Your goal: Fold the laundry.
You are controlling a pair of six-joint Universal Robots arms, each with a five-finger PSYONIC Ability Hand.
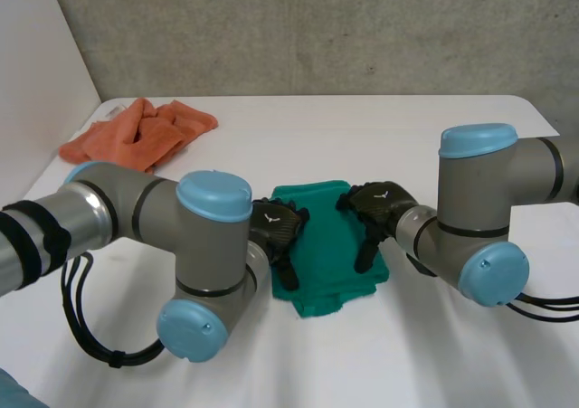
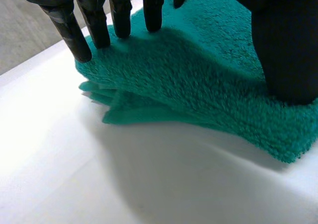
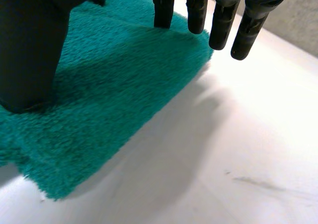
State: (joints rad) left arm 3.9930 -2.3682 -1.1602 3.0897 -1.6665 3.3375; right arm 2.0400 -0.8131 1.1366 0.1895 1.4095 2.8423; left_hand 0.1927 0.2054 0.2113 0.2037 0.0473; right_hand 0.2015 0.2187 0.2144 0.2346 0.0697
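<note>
Green towel lies folded mid-table, between the two arms. Left hand sits on its left edge, right hand on its right edge. Both have fingers straight and spread with the thumb resting on the pile, pinching nothing (probably pressing the fold flat so the layers hold). Orange cloth lies crumpled at the far left corner, not yet folded.

A white worktop is spreading across the scene, its far edge lying against a grey concrete wall speckled with small pits. A plain white panel is standing along its left side, and a faint grey smudge is showing on the surface.
</note>
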